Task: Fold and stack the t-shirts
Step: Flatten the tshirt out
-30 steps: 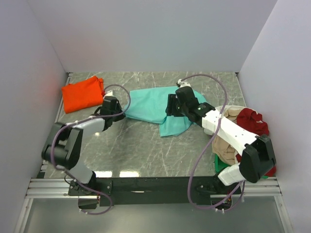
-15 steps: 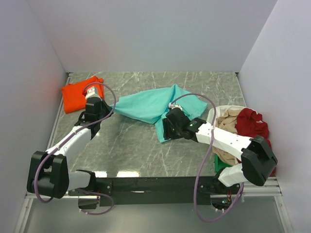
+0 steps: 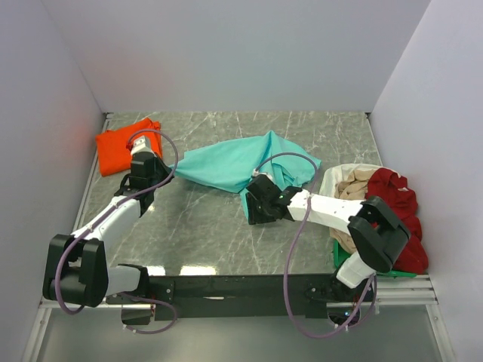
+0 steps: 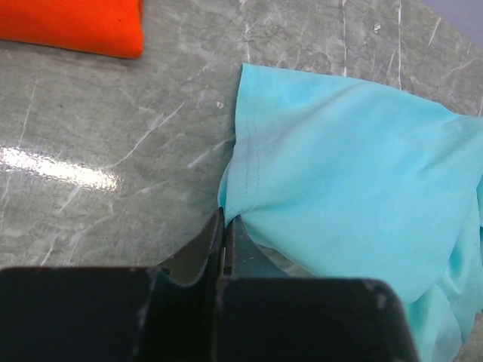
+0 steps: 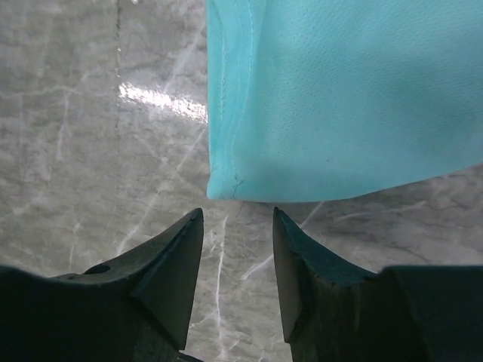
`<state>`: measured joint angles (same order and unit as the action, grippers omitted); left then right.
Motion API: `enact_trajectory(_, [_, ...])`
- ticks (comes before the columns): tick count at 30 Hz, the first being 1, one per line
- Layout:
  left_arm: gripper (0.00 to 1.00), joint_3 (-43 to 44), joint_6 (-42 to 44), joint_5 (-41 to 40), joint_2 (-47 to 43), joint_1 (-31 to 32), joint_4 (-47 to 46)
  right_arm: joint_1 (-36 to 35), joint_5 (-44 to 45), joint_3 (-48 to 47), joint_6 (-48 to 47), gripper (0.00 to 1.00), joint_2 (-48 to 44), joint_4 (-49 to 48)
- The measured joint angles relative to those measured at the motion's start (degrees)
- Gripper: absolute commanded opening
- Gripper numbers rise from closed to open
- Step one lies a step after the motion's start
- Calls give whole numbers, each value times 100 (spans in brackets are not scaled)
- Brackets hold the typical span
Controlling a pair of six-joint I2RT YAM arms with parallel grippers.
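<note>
A teal t-shirt (image 3: 226, 162) lies loosely spread on the marble table (image 3: 196, 234), bunched at its right end. My left gripper (image 3: 170, 167) is shut on its left edge; the left wrist view shows the fingertips (image 4: 224, 220) pinching the teal t-shirt (image 4: 347, 166) at a hem corner. My right gripper (image 3: 251, 210) is low at the shirt's near corner. In the right wrist view this gripper (image 5: 238, 215) is open, its tips just short of the teal t-shirt's hemmed corner (image 5: 226, 185), with nothing between them. A folded orange t-shirt (image 3: 124, 145) (image 4: 72, 23) rests at the back left.
A white basket (image 3: 332, 177) at the right holds a dark red t-shirt (image 3: 392, 192) and a beige one (image 3: 353, 188), with a rigid green edge (image 3: 343, 258) at its near side. Walls enclose the table on three sides.
My right gripper has moved from the shirt's far right part toward the near edge, down to its near corner, jaws narrowing. My left gripper pulled the shirt's left edge further left.
</note>
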<state>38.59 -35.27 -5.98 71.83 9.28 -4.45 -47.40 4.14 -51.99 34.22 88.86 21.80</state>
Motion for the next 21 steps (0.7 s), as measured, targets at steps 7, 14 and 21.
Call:
enact_trajectory(7, [1, -4, 17, 37, 7, -66, -2, -11, -87, 2, 94, 46, 468, -216])
enact_trajectory(14, [0, -44, 35, 81, 15, -103, -11, -11, -142, 0, 153, 37, 601, -483])
enact_trajectory(21, [1, -66, 48, 120, 15, -129, -20, -11, -92, -28, 245, 0, 732, -667])
